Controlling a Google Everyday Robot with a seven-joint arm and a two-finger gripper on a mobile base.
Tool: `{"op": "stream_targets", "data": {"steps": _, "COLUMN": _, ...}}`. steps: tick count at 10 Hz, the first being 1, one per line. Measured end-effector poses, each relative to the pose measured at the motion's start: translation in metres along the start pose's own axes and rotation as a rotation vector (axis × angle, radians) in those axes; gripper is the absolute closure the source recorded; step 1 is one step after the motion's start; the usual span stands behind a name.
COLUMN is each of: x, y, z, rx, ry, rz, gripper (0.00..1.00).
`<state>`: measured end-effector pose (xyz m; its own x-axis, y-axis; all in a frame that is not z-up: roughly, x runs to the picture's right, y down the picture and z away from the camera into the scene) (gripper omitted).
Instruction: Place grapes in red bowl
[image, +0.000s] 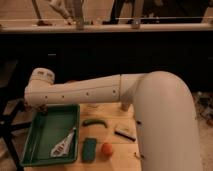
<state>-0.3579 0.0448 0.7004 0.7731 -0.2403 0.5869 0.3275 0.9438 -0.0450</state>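
A green rectangular plastic tray (47, 131) sits at the left of the pale wooden surface (112, 116), holding a white-and-grey packet (63, 145) lying slantwise near its right wall. Above the tray's far edge the white jointed robot arm (85, 92) reaches leftward, its capped elbow at the far left — the pincer itself is hidden behind the arm, its fingers pressed together; whether it holds anything cannot be told. Right of the tray lie a green curved pepper (94, 122), a dark green flat sponge (89, 149) and a small orange round fruit (106, 148), then a dark bar-shaped object (124, 133). Neither grapes nor red bowl can be made out.
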Motion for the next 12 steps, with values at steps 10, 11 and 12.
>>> {"op": "stream_targets", "data": {"steps": 10, "x": 0.027, "y": -0.063, "z": -0.009, "rx": 0.133, "ry": 0.062, "rz": -0.011, "gripper": 1.00}}
{"op": "stream_targets", "data": {"steps": 11, "x": 0.030, "y": -0.068, "z": -0.010, "rx": 0.145, "ry": 0.067, "rz": -0.007, "gripper": 1.00}}
{"op": "stream_targets", "data": {"steps": 12, "x": 0.042, "y": -0.075, "z": -0.009, "rx": 0.160, "ry": 0.076, "rz": 0.012, "gripper": 1.00}}
